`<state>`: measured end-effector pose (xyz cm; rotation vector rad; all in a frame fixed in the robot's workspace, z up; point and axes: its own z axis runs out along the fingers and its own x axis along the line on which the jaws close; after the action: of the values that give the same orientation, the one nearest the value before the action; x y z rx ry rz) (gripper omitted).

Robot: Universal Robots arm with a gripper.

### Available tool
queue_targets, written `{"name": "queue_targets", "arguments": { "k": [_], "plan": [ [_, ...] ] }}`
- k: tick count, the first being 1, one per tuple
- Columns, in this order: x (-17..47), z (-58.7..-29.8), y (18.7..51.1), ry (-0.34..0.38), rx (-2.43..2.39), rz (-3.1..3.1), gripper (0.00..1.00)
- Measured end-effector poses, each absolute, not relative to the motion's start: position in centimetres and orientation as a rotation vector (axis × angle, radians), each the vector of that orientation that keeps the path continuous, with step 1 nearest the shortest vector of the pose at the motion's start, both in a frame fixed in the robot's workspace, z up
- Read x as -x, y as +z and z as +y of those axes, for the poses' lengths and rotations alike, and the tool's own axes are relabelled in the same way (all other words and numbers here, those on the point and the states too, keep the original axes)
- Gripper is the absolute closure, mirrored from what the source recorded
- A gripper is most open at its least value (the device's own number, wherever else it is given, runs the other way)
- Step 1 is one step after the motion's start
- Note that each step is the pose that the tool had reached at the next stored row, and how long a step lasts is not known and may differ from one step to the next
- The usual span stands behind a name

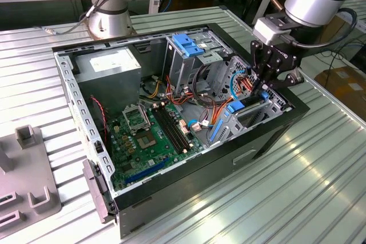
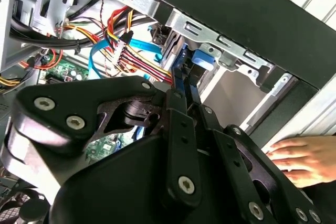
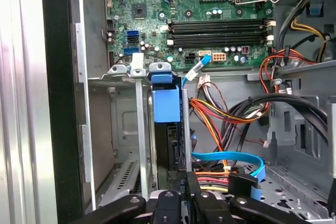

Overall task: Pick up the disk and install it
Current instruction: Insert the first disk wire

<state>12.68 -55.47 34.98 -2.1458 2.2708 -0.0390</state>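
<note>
- Black two-finger tool (image 1: pixel 264 87) pinches the edge of the blue-railed grey metal disk (image 3: pixel 167 129), which stands upright in the drive bay at the exterior view's right of the open black computer case (image 1: pixel 274 135).
- Green motherboard (image 1: pixel 150 132) lies left of the bay.
- A person's hand (image 2: pixel 304 158) rests on the ribbed metal surface (image 1: pixel 297 192) beside the case.
- No legible writing.

Inside the open computer case (image 1: pixel 269 135), bundled cables (image 3: pixel 226 114) crowd one side of the disk (image 3: pixel 167 106) standing in its bay, a metal bay wall (image 3: pixel 137 129) hems the other; above the motherboard (image 1: pixel 151 132) lies open room.
</note>
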Motion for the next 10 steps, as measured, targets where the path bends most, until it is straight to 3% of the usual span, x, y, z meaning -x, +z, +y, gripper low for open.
{"name": "queue_targets", "arguments": {
  "k": [10],
  "plan": [
    [-12.68, -55.69, 34.71, -0.039, 2.146, 2.271, 0.84]
  ]
}}
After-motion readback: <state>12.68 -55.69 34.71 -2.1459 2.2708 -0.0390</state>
